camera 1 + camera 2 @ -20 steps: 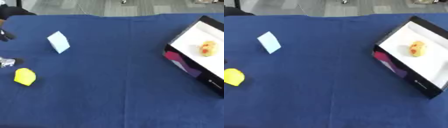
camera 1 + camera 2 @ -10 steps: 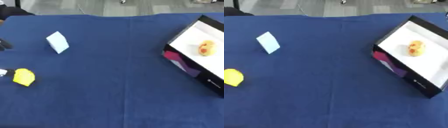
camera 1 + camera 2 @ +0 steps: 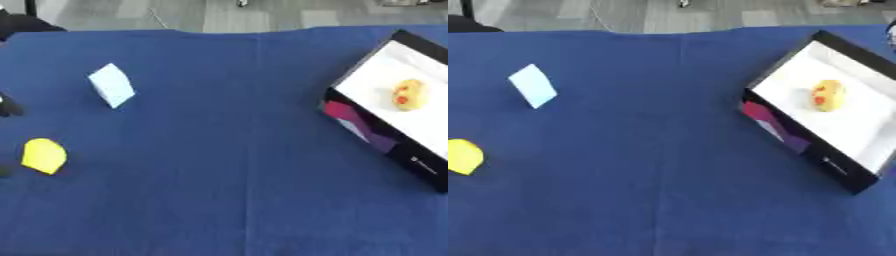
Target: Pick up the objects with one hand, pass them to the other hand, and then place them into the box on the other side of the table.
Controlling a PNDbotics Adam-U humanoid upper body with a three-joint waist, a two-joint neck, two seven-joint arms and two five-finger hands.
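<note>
Blue cloth (image 3: 227, 165) wide open mid-table, yellow object (image 3: 43, 155) near left edge, left hand (image 3: 7, 107) cropped, fingers unclear

The cloth (image 3: 227, 165) over my table is a solid deep navy, no pattern on it at all. The block (image 3: 43, 155) near my left side is plain bright yellow and the other block is a pale icy blue, almost white. The box (image 3: 791, 140) is black outside with a white inside and a splash of magenta and purple on its near wall, and the thing in it (image 3: 827, 95) is yellow with orange-red spots.
</note>
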